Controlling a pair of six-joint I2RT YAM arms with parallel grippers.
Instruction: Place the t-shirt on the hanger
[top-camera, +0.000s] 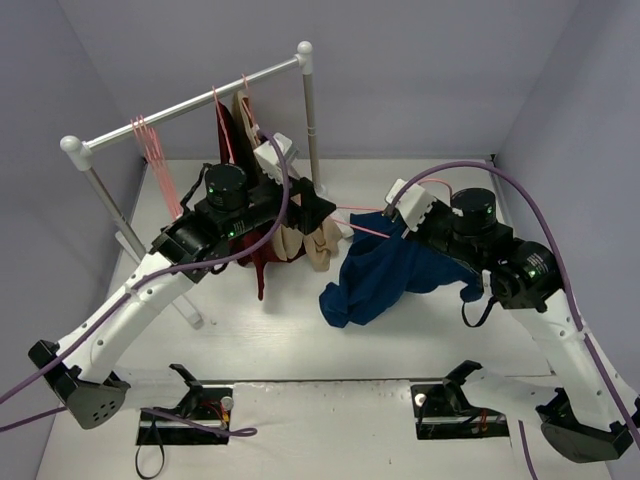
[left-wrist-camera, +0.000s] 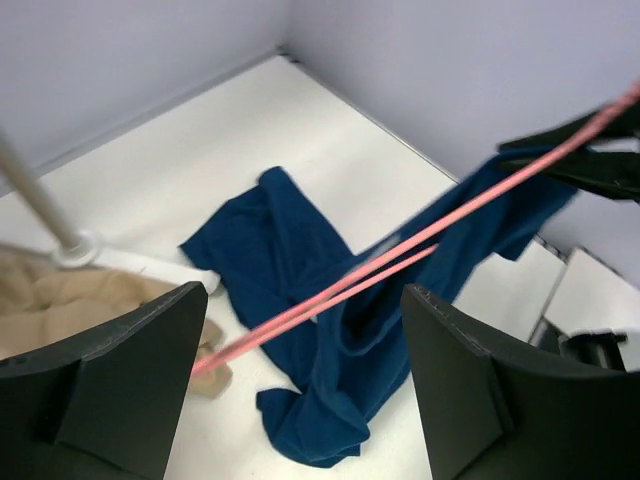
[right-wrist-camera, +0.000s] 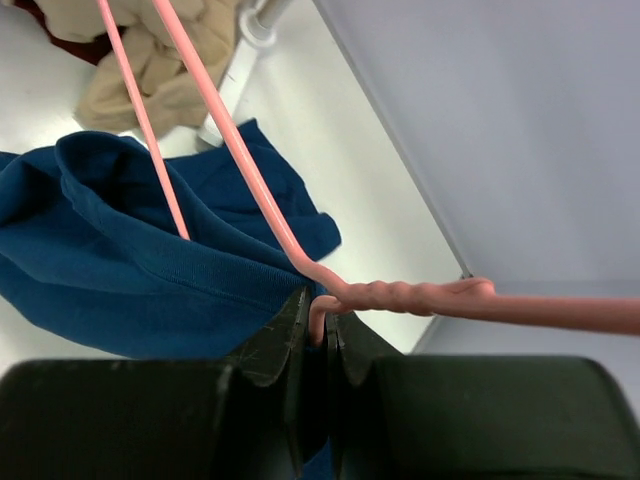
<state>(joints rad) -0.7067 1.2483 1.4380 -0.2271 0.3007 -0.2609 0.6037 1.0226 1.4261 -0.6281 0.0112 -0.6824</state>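
The navy t-shirt (top-camera: 380, 275) hangs bunched from the pink wire hanger (top-camera: 368, 230), with its lower part lying on the table. My right gripper (top-camera: 398, 218) is shut on the hanger's twisted neck (right-wrist-camera: 400, 297), with the jaws closed at the hook's base (right-wrist-camera: 322, 322). The hanger's wires run into the shirt's cloth (right-wrist-camera: 110, 260). My left gripper (top-camera: 333, 213) is open wide. In the left wrist view the hanger's wire (left-wrist-camera: 400, 245) passes between its fingers (left-wrist-camera: 303, 295) without touching them, above the shirt (left-wrist-camera: 290, 260).
A white clothes rack (top-camera: 190, 100) stands at the back left with several spare pink hangers (top-camera: 150, 140), a dark red garment (top-camera: 262, 255) and a tan garment (top-camera: 312, 245). Its foot (left-wrist-camera: 75, 245) and tan cloth (left-wrist-camera: 70, 300) lie left of the shirt. Walls enclose the table.
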